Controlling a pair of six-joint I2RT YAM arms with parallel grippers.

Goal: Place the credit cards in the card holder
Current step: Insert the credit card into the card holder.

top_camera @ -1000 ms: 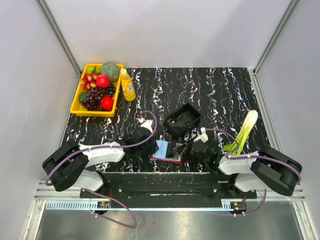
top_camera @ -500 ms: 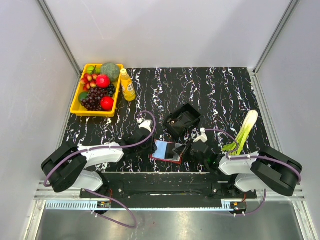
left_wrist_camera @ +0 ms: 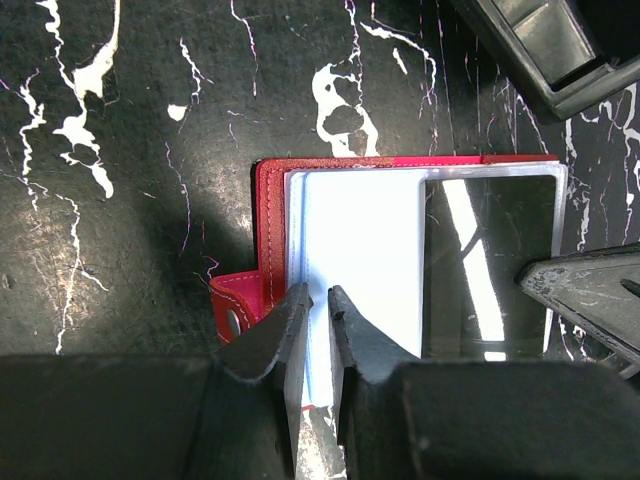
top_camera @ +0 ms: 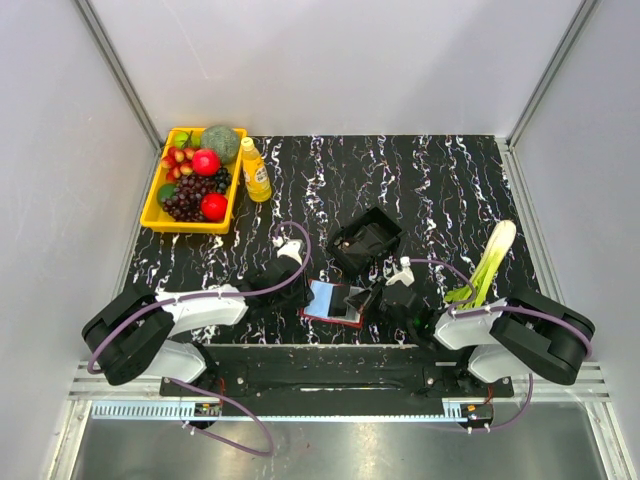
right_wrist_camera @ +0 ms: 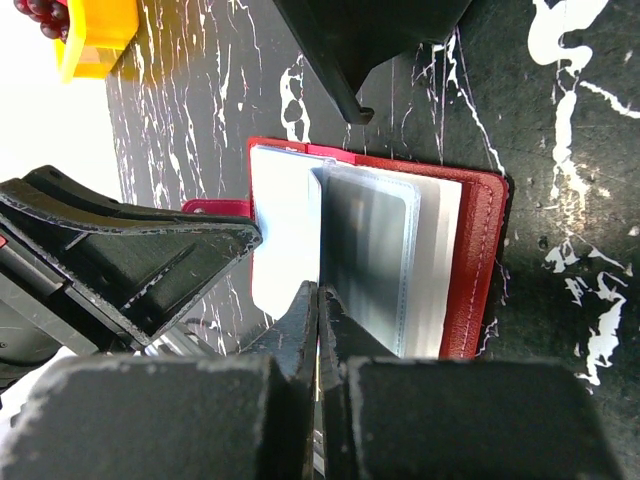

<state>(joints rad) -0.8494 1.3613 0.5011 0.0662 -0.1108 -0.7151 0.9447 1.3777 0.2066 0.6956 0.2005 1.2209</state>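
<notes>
Lying open, red card holder [left_wrist_camera: 268, 215] w/ pale card [left_wrist_camera: 365, 260]

Two white-shelled arms [top_camera: 205, 305] with bulky black joints, looped purple cables and black fingers [left_wrist_camera: 290, 330].

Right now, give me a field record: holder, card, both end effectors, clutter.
holder: red, lying open at the table's near edge
card: pale, lying on the open holder
left end effector: narrow gap, jaws astride the card's near edge
right end effector: shut, tips over a clear sleeve
clutter: black tray, fruit bin, bottle, leek
</notes>
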